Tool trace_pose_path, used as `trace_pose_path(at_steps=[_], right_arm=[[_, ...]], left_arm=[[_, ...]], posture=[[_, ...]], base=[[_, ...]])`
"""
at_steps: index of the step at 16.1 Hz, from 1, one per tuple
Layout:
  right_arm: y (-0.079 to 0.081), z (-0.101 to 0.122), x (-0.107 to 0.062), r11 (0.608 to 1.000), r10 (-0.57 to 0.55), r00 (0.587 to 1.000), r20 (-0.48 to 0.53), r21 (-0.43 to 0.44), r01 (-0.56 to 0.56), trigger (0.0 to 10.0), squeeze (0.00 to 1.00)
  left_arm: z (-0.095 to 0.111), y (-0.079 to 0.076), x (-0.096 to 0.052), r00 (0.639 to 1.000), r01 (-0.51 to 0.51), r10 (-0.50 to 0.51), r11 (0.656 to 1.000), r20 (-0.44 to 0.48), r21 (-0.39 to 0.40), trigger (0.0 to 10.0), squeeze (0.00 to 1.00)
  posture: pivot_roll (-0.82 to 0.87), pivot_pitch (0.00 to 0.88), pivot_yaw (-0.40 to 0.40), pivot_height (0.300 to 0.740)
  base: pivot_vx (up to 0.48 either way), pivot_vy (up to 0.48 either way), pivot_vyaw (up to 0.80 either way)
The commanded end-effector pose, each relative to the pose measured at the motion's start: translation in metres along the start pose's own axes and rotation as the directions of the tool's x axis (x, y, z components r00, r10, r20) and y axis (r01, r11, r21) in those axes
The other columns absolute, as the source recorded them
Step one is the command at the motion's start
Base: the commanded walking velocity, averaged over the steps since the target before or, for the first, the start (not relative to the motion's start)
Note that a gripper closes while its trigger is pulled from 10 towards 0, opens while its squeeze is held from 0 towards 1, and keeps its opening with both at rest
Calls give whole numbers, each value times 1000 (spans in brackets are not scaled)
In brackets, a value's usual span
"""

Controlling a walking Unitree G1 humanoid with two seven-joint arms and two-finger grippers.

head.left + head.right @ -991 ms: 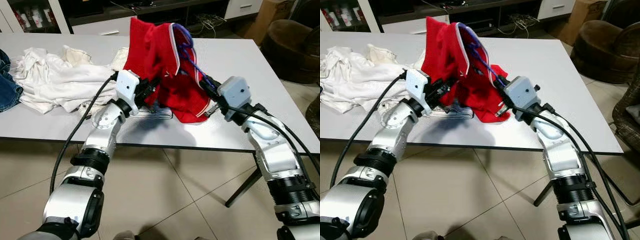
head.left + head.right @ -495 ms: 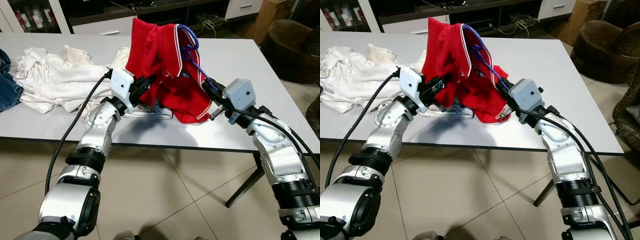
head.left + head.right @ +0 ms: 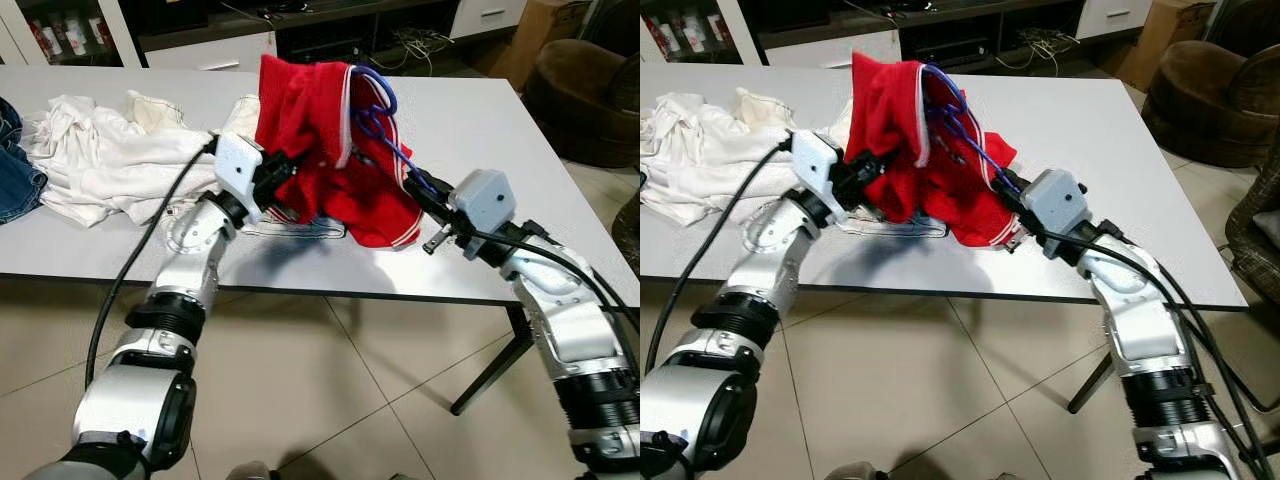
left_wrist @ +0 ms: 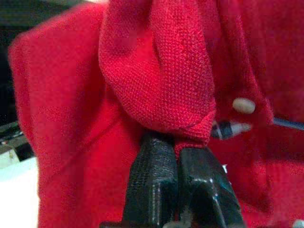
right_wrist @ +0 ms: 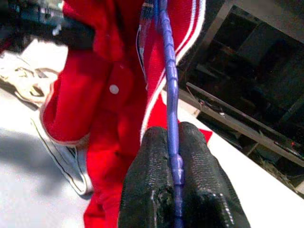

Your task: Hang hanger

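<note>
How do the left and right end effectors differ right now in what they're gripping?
The left end effector is shut on a fold of the red shirt; the right end effector is shut on a thin arm of the blue hanger. The left one sits close against the shirt's side, the right reaches in from farther out. Both are above the white table.

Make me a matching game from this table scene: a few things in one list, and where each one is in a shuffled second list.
Things:
1. red knit shirt
2. blue plastic hanger
3. pile of white cloth
4. blue denim garment

Places:
A. at the table's far left edge
B. pinched by the right gripper
C. lying left of the red shirt
D. pinched by the left gripper

Pairs: 1-D, 2-B, 3-C, 4-A
</note>
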State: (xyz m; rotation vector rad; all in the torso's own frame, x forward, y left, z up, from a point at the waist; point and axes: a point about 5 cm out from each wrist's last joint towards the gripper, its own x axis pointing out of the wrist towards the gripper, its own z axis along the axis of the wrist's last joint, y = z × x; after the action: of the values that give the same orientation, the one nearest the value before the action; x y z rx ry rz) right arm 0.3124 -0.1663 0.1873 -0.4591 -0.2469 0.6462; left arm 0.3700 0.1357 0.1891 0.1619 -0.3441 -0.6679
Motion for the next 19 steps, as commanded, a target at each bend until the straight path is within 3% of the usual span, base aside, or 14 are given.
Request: trace_pose_path(at_steps=[1,6,19], right_arm=[[1,-6,-3,1000,9,999,-31,-23,-10,10000,0],[-4,-16,3,996,-60,992,-108,-76,52,10000,0],[-4,-16,3,996,-60,992,-108,-76,52,10000,0]], left_arm=[[21,9,5,997,0,-4,999,76,46,0,0],[36,9,1,985,63,-72,996,155,64,0,0],[36,9,1,985,63,-72,996,155,64,0,0]], posture=[[66,0,38,740],[68,0,34,740],[68,0,34,740]], base=[[0,0,0],[0,0,0],[0,0,0]])
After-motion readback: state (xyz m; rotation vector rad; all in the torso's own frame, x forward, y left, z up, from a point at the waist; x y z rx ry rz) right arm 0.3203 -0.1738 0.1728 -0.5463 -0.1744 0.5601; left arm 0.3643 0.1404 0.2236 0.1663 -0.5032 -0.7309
